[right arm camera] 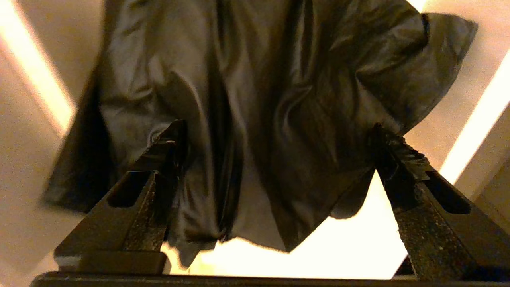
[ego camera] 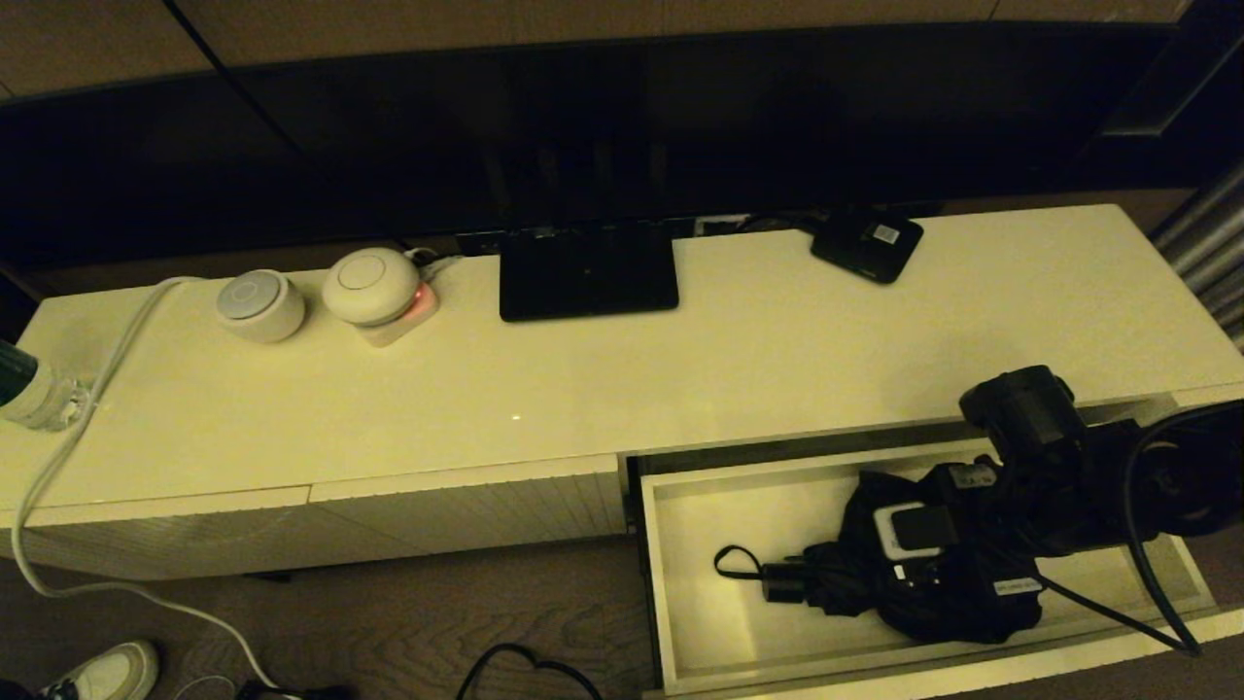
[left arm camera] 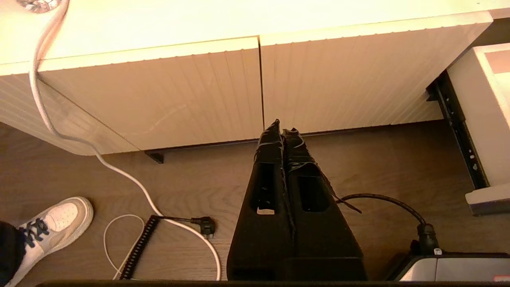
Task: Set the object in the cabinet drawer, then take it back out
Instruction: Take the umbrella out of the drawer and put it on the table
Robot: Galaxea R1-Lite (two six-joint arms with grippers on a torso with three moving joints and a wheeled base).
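Observation:
The cabinet drawer (ego camera: pixel 649 583) is pulled out at the lower right of the head view, showing its pale interior. Inside lies the black folding umbrella (ego camera: pixel 972 603), with its short handle (ego camera: pixel 782 581) and strap loop (ego camera: pixel 734 562) pointing left. My right arm (ego camera: pixel 1030 457) reaches down into the drawer over the baggy fabric. In the right wrist view my right gripper (right arm camera: pixel 279 131) is open, its fingers spread wide on either side of the umbrella fabric (right arm camera: pixel 255 71), with the bright drawer floor (right arm camera: pixel 358 255) below. My left gripper (left arm camera: pixel 282 126) hangs shut and empty over the floor before the closed fronts.
On the cabinet top stand a flat black stand base (ego camera: pixel 587 270), a small black box with a white label (ego camera: pixel 867 243), two round white devices (ego camera: pixel 259 303) (ego camera: pixel 371 284) and a bottle (ego camera: pixel 24 394). A white cable (ego camera: pixel 68 437) trails to the floor. A shoe (left arm camera: pixel 51 223) and cables (left arm camera: pixel 167 223) lie there.

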